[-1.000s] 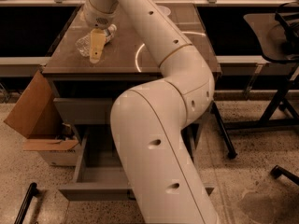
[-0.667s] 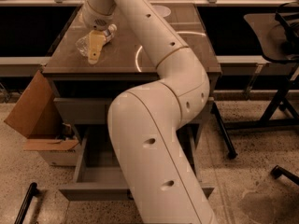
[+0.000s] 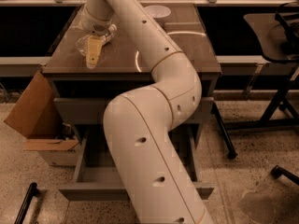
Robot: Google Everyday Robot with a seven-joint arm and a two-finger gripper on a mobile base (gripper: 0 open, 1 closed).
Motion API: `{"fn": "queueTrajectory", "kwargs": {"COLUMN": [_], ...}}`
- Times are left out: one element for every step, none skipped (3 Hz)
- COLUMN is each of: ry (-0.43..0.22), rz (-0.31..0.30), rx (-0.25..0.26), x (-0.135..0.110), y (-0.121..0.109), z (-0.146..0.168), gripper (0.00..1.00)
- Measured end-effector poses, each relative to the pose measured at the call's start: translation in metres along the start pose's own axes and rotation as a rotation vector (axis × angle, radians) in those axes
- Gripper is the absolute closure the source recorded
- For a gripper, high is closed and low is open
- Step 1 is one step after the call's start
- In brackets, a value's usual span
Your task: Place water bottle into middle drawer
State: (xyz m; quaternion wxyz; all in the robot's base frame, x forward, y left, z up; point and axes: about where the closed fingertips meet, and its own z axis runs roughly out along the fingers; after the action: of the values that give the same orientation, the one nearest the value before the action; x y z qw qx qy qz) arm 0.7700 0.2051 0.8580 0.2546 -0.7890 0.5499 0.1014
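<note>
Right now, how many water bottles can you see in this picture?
1. The water bottle lies on the left part of the table, under the gripper. The arm may hide others.

Cream-white tubular arm (image 3: 174, 78), dark round holes (image 3: 140, 141); yellowish gripper (image 3: 93, 52) above tabletop (image 3: 187, 55).

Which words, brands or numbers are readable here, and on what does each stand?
No text is readable.
Label on the water bottle: too blurred to read.
The gripper, over the bottle near the front edge of the cabinet top: no marking visible.
</note>
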Motion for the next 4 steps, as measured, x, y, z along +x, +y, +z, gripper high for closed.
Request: {"fn": "queueTrajectory", "kwargs": {"ry": [0.004, 0.004, 0.007, 0.01], "rz": [0.0, 0.009, 0.019, 0.026], "rx": [-0.018, -0.025, -0.034, -0.035], "x": [0.002, 0.005, 0.01, 0.014], "y": [0.001, 0.002, 0.003, 0.003], "z": [0.01, 0.015, 0.018, 0.019], "gripper": [0.0, 0.0, 0.0, 0.19]}}
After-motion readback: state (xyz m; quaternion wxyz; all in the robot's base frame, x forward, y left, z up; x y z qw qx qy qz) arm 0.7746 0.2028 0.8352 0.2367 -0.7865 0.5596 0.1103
